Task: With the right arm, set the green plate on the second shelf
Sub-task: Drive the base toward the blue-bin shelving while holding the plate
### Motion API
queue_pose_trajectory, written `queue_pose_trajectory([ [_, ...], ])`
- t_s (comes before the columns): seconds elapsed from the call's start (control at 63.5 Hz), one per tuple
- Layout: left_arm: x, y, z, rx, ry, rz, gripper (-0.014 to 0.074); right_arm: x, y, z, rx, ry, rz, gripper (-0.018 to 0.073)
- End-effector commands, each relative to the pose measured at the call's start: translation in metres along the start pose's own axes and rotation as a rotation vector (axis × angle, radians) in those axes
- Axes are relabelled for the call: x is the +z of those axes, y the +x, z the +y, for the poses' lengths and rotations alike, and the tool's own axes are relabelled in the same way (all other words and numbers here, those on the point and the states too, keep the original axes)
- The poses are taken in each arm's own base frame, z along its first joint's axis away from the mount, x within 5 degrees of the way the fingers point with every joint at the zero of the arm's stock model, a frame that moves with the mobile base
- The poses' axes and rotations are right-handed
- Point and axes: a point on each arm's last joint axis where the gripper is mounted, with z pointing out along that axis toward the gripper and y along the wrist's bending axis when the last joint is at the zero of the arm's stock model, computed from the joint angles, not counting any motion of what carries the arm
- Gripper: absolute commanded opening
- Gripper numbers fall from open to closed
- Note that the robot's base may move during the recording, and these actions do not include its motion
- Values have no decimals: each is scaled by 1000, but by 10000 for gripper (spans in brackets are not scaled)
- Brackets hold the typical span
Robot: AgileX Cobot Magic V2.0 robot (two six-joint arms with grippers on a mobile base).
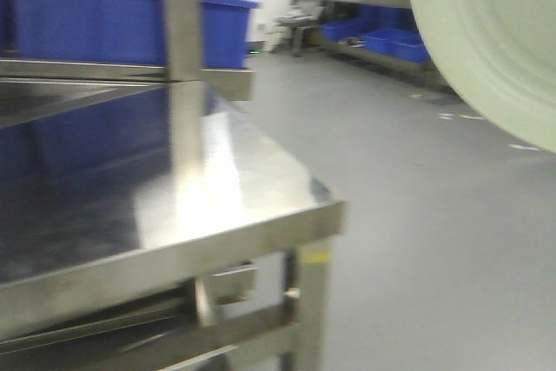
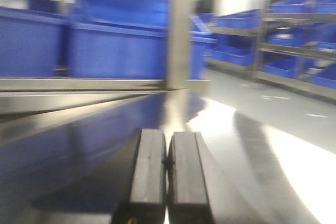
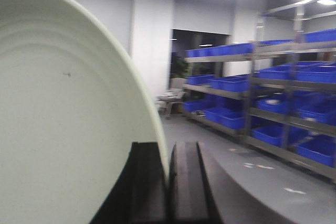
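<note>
Left gripper (image 2: 167, 142): matte black fingers pressed together with nothing between them, poised over the mirror-bright stainless steel table (image 1: 261, 171). On the tier above the tabletop stand blue plastic bins (image 1: 113, 19); their walls hide any contents. Right gripper (image 3: 169, 153): raised in open air to the right of the table, jaws clamped on the rim of the green plate (image 3: 63, 103). The plate stands on edge and is round, pale and matte, with faint concentric rings. Farther right, metal racks (image 3: 262, 77) carry more blue bins.
</note>
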Motion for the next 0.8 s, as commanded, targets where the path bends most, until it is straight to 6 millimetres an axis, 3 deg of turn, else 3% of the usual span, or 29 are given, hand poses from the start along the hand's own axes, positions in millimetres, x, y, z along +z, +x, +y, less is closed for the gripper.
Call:
queue_pose_trajectory([
  [0.0, -1, 5, 0, -8, 1, -61, 130, 1, -20, 0, 12, 7, -128, 53],
  [0.787, -1, 5, 0, -8, 1, -61, 130, 1, -20, 0, 12, 7, -130, 53],
])
